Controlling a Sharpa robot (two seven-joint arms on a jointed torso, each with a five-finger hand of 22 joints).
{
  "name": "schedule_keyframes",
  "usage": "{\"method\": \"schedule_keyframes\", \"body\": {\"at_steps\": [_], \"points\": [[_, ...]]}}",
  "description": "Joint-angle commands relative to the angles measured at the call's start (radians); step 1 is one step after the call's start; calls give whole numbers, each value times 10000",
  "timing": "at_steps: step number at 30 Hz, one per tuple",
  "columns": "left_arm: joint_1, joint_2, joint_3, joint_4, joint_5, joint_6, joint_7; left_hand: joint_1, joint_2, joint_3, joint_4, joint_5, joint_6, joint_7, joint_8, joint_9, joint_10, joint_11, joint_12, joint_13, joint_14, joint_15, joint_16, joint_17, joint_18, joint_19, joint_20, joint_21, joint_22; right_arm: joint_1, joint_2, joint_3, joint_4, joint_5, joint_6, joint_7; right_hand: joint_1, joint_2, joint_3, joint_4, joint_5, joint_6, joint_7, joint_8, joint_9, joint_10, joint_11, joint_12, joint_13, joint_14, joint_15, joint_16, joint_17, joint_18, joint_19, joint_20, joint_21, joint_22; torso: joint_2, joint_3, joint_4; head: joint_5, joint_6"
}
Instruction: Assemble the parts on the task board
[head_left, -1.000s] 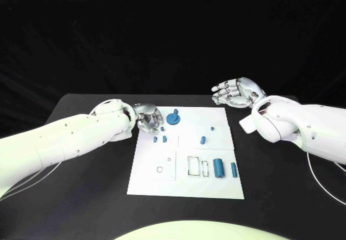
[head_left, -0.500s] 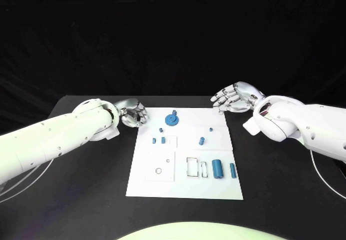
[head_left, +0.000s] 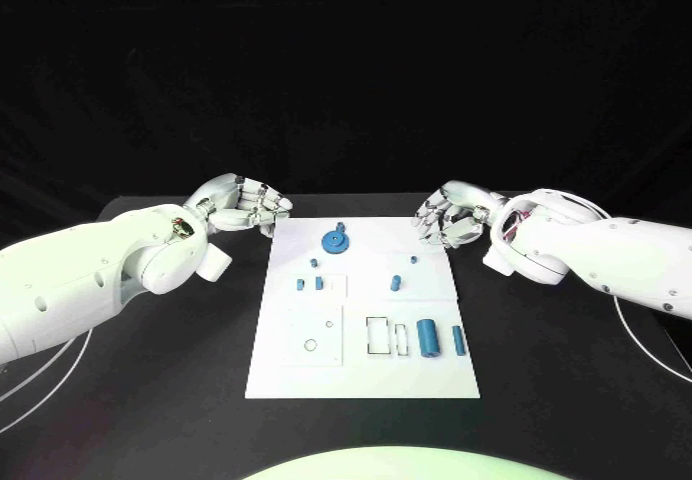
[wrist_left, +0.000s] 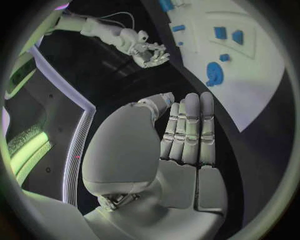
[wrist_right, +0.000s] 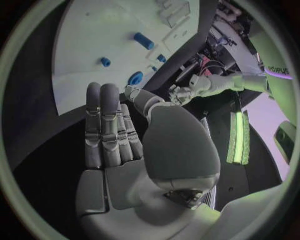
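Left hand: my left hand (head_left: 238, 205) hovers off the far left corner of the board (head_left: 289, 375), fingers straight and side by side, palm bare, nothing held.
Right hand: my right hand (head_left: 454, 215) hangs at the far right corner, fingers loosely curved and close together, also holding nothing.
Board: it lies in the middle of the table (head_left: 159, 400), between my two hands.
Parts: a round wheel piece (head_left: 335, 240) at the far edge; two small pegs (head_left: 309, 284) near the middle left; a thick cylinder (head_left: 428, 336) and a thin rod (head_left: 459, 339) lying near right, beside an outlined slot (head_left: 382, 335).
Step, as I judge it: no part is picked yet; I am poised to choose one.
Doing it well: I would come down over one piece from above, pinch it at its middle, and keep my other fingers clear of its neighbours so nothing rolls.
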Motion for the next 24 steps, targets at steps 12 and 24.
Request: {"method": "schedule_keyframes", "body": {"at_steps": [12, 24], "points": [[-57, -519, 8, 1170, 2847, 716, 1051, -111, 41, -167, 32, 17, 14, -4, 26, 6, 70, 1, 54, 13, 183, -18, 188, 106, 155, 214, -17, -93, -55, -60, 359, -190, 237, -5268, 88, -1367, -337, -457, 207, 262, 39, 178, -172, -66, 119, -187, -73, -247, 8, 542, 44, 4615, 3679, -229, 921, 7, 2089, 1978, -9, 11, 4, -168, 52], [-77, -522, 1, 1228, 2619, 756, 1040, -127, 31, -189, 45, 19, -8, -3, 18, 3, 51, 3, 42, 10, 198, -18, 223, 134, 153, 247, -21, -104, -68, -204, 506, -382, 416, -7311, 134, -1079, -335, -700, -154, 442, 115, 41, -499, -143, 148, -506, -347, -313, 4, 531, -310, 5256, 4111, -272, 1084, -232, 2448, 2402, -2, 26, 20, -192, 81]]}}
